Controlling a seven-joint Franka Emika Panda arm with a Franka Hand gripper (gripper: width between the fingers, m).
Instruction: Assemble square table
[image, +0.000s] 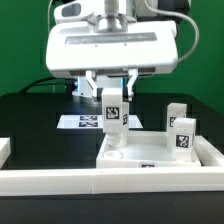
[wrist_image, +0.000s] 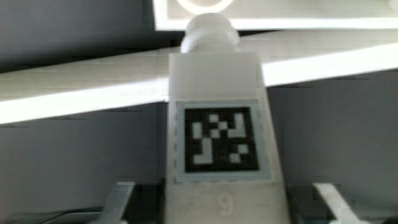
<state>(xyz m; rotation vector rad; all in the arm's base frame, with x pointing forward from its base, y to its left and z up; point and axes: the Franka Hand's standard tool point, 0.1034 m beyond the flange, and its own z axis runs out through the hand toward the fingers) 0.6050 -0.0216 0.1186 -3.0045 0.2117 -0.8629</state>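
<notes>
A white table leg bearing a black-and-white square tag, a "9" marked below it, stands upright over the square slab, clamped in the tool; two more tagged legs stand on the right side of the slab.

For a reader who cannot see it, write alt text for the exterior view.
The pincer holds a white tagged leg upright over a corner of the white square tabletop. Two more tagged legs stand at the exterior view's right, and the marker board lies behind on the black table.
</notes>
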